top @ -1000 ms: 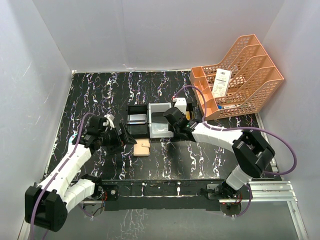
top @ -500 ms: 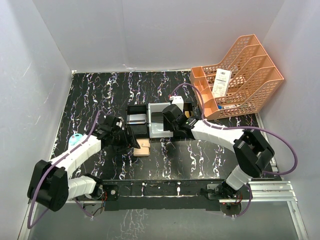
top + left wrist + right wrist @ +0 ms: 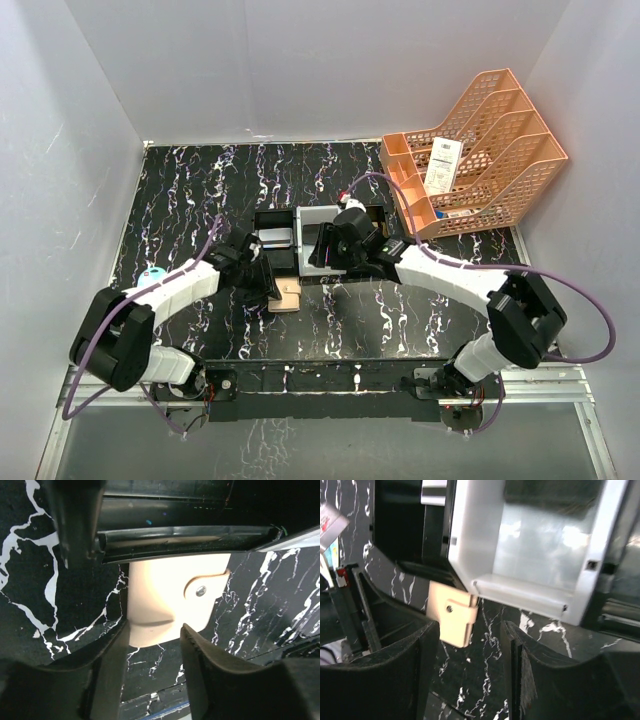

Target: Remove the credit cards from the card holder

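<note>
The tan card holder (image 3: pixel 288 297) lies folded shut on the black marbled table, just in front of the tray; its snap tab (image 3: pixel 202 589) is fastened. My left gripper (image 3: pixel 268 286) hovers at its near left side. In the left wrist view the card holder (image 3: pixel 165 590) has its near edge between my left gripper's (image 3: pixel 152 635) half-open jaws, with no clear grip on it. My right gripper (image 3: pixel 323 250) is open over the tray's front, nothing between its jaws (image 3: pixel 470 630); the card holder (image 3: pixel 451 612) shows ahead-left. A silvery card (image 3: pixel 273 238) lies in the tray's black left compartment.
The black-and-grey tray (image 3: pixel 300 214) stands mid-table, its pale middle compartment (image 3: pixel 540 545) close to my right fingers. An orange file rack (image 3: pixel 500 140) with a white receipt (image 3: pixel 442 165) stands at the back right. A small light-blue object (image 3: pixel 152 275) lies at the left.
My left arm has swung right to the card holder and its jaws have narrowed. My right gripper has opened wider and shifted left over the tray's front.
</note>
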`<state>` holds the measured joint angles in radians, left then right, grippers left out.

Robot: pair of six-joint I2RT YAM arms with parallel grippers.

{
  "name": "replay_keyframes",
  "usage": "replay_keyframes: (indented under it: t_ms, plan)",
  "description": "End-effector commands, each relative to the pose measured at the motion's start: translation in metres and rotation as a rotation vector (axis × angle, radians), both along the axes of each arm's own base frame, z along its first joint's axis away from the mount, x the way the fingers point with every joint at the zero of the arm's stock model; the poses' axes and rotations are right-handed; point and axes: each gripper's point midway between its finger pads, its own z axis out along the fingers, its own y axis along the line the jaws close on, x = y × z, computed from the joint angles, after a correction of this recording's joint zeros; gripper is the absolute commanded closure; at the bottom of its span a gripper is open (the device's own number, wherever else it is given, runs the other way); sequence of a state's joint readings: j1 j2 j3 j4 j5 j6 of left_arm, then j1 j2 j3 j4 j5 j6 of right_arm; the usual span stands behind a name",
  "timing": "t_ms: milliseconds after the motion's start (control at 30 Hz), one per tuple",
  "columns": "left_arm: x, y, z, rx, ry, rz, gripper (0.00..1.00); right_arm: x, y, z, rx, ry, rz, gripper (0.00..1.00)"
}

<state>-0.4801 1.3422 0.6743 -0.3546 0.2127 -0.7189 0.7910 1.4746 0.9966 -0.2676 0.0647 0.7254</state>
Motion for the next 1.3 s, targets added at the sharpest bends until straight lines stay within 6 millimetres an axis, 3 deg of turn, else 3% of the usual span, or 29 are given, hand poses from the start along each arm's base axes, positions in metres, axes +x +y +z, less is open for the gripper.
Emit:
replay_keyframes:
  t_ms: [0,333,700,900,1133,1267]
  plan:
    - [0.012,-0.007,0.002,0.029,-0.059,-0.011,0.61,-0.017,0.031,0.0,0.156,0.106,0.073,0.51]
    - [-0.01,-0.003,-0.021,0.093,-0.066,-0.044,0.81,-0.036,0.051,-0.037,0.163,0.251,0.098,0.53]
    - [-0.038,-0.013,-0.022,0.037,-0.068,-0.158,0.85,-0.064,0.058,-0.085,0.021,0.298,0.093,0.57]
    - [-0.047,-0.022,-0.015,-0.002,-0.064,-0.178,0.85,-0.081,0.052,-0.093,-0.014,0.327,0.105,0.63]
    - [-0.072,-0.022,-0.005,-0.028,-0.026,-0.156,0.84,-0.124,0.028,-0.09,0.013,0.389,0.083,0.64]
    - [-0.077,-0.023,0.003,-0.069,-0.036,-0.127,0.78,-0.124,0.013,-0.079,0.012,0.356,0.046,0.62]
